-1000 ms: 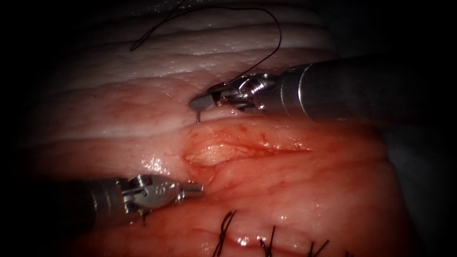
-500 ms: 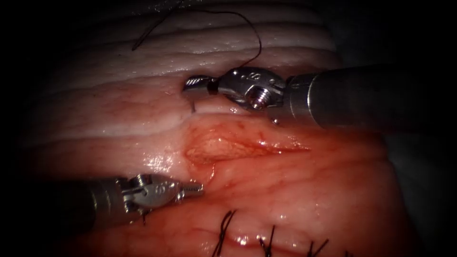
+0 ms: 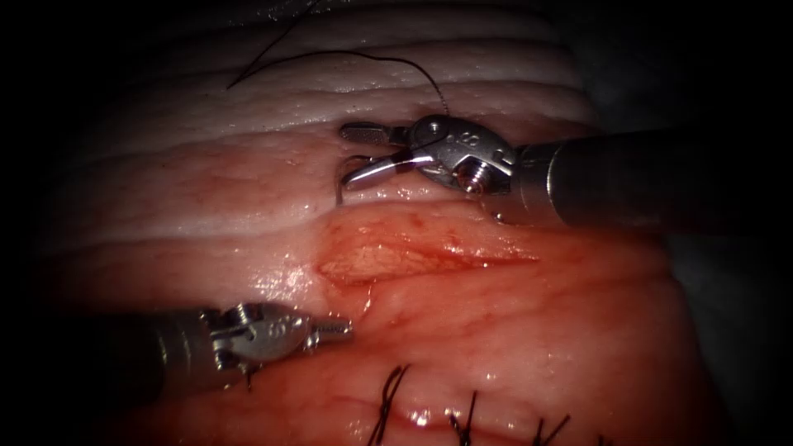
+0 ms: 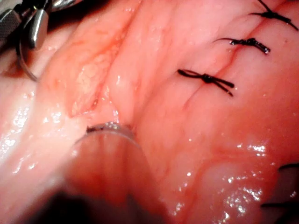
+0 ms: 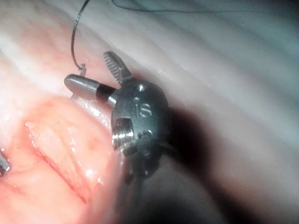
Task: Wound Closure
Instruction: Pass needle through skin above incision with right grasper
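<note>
The cut (image 3: 396, 258) lies open in the tissue (image 3: 537, 330). Just above its left end a short dark piece of the needle (image 3: 339, 193) stands in the tissue on the far side. My right tool (image 3: 347, 155) hovers directly over it, jaws open and holding nothing. Close up, the curved needle (image 5: 72, 44) enters the tissue just outside the lower of those open jaws. The thread (image 3: 330, 56) arcs from behind this tool up and to the left. At the lower left my left tool (image 3: 345, 329) is shut, tip resting on the near edge (image 4: 108, 127), nothing seen in it.
Several finished dark stitches (image 3: 388, 403) run along the near margin, and show again from the left wrist (image 4: 205, 78). Pale ridged tissue (image 3: 372, 83) rises behind the right tool. Clear moisture wets the surface around the cut.
My right tool, shut on the needle a second ago, rolled its wrist, opened and let go. The needle stays in the tissue. The thread loop sank lower and leftward. The left tool did not move.
</note>
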`<state>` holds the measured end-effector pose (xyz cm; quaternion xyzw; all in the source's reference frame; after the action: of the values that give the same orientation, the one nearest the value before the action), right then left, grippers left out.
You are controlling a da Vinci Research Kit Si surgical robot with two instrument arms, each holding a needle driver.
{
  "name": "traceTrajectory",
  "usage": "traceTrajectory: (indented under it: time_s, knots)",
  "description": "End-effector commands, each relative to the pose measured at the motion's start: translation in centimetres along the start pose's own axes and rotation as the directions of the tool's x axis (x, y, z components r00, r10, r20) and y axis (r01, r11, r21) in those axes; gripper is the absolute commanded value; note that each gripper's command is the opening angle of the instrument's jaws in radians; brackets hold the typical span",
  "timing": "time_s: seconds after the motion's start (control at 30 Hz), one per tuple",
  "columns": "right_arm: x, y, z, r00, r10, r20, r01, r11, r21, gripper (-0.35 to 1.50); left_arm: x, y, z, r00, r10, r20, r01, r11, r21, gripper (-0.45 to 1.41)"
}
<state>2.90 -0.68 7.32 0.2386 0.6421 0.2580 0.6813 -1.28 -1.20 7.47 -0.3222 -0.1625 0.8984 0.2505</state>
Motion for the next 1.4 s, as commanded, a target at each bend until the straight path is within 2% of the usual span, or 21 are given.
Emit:
traceTrajectory:
  time_s: [0.03,0.17,0.23,0.5,0.53,0.57,0.6,0.63,0.8,0.87,0.97,1.07,1.1,1.13,1.17,1.23,1.27,1.37,1.4]
  knots:
    - [-0.09,0.04,0.08,0.998,-0.012,-0.054,0.015,0.998,0.062,1.06,0.00,0.00,0.08,1.000,0.001,-0.001,-0.001,1.000,-0.001,-0.20]
    - [-0.11,0.07,0.14,0.993,-0.025,-0.114,0.039,0.991,0.125,1.06,0.00,0.00,0.08,1.000,0.001,-0.001,-0.001,1.000,-0.001,-0.20]
    - [-0.14,0.07,0.21,0.984,-0.055,-0.169,0.084,0.982,0.172,0.94,0.00,0.00,0.08,1.000,0.001,-0.001,-0.001,1.000,-0.001,-0.20]
    - [-0.10,0.11,0.35,0.974,-0.116,-0.195,0.135,0.987,0.088,0.89,0.00,0.00,0.08,1.000,0.001,-0.001,-0.001,1.000,-0.001,-0.20]
    - [-0.10,0.12,0.35,0.974,-0.116,-0.193,0.132,0.988,0.075,0.78,0.00,0.00,0.08,1.000,0.001,-0.001,-0.001,1.000,-0.001,-0.20]
    - [-0.09,0.12,0.35,0.975,-0.116,-0.190,0.129,0.990,0.059,-0.11,0.00,0.00,0.08,1.000,0.001,-0.001,-0.001,1.000,-0.001,-0.20]
    - [-0.09,0.12,0.35,0.975,-0.116,-0.190,0.129,0.990,0.059,-0.11,0.00,0.00,0.08,1.000,0.001,-0.001,-0.001,1.000,-0.001,-0.20]
    - [-0.09,0.13,0.34,0.976,-0.115,-0.187,0.126,0.991,0.046,-0.35,0.00,0.00,0.08,1.000,0.001,-0.001,-0.001,1.000,-0.001,-0.20]
    - [-0.03,0.16,0.29,0.978,-0.108,-0.178,0.109,0.994,-0.008,-0.35,0.00,0.00,0.07,1.000,0.001,-0.001,-0.001,1.000,-0.001,-0.20]
    - [-0.03,0.13,0.27,0.986,-0.081,-0.143,0.082,0.997,0.001,-0.35,0.00,0.00,0.07,1.000,0.001,-0.001,-0.001,1.000,-0.001,-0.20]
    - [-0.05,0.05,0.28,0.995,0.092,-0.036,-0.092,0.996,-0.001,-0.35,0.00,0.01,0.07,1.000,0.001,-0.001,-0.001,1.000,-0.001,-0.20]
    - [-0.06,-0.04,0.31,0.981,0.192,0.026,-0.192,0.981,-0.033,-0.35,0.00,0.01,0.07,1.000,0.001,0.000,-0.001,1.000,-0.001,-0.20]
    - [-0.05,-0.07,0.32,0.972,0.229,0.041,-0.227,0.972,-0.057,-0.35,0.00,0.01,0.07,1.000,0.001,-0.001,-0.001,1.000,-0.001,-0.20]
    - [-0.02,-0.12,0.35,0.959,0.271,0.080,-0.260,0.957,-0.130,-0.35,0.00,0.01,0.07,1.000,0.001,0.000,-0.001,1.000,-0.001,-0.20]
    - [-0.02,-0.12,0.35,0.959,0.271,0.080,-0.260,0.957,-0.130,-0.35,0.00,0.01,0.07,1.000,0.001,0.000,-0.001,1.000,-0.001,-0.20]
    - [0.01,-0.16,0.38,0.948,0.300,0.103,-0.277,0.941,-0.196,-0.35,0.01,0.01,0.06,1.000,0.001,0.000,-0.001,1.000,-0.002,-0.20]
    - [0.06,-0.18,0.40,0.943,0.320,0.096,-0.290,0.927,-0.239,-0.35,0.01,0.02,0.06,1.000,0.000,0.000,0.000,1.000,-0.002,-0.20]
    - [0.12,-0.20,0.40,0.938,0.336,0.083,-0.301,0.911,-0.283,-0.35,0.01,0.02,0.06,1.000,0.001,0.000,-0.001,1.000,-0.002,-0.20]
    - [0.18,-0.21,0.39,0.934,0.351,0.072,-0.310,0.891,-0.331,-0.35,0.01,0.02,0.06,1.000,0.001,0.000,-0.001,1.000,-0.002,-0.20]
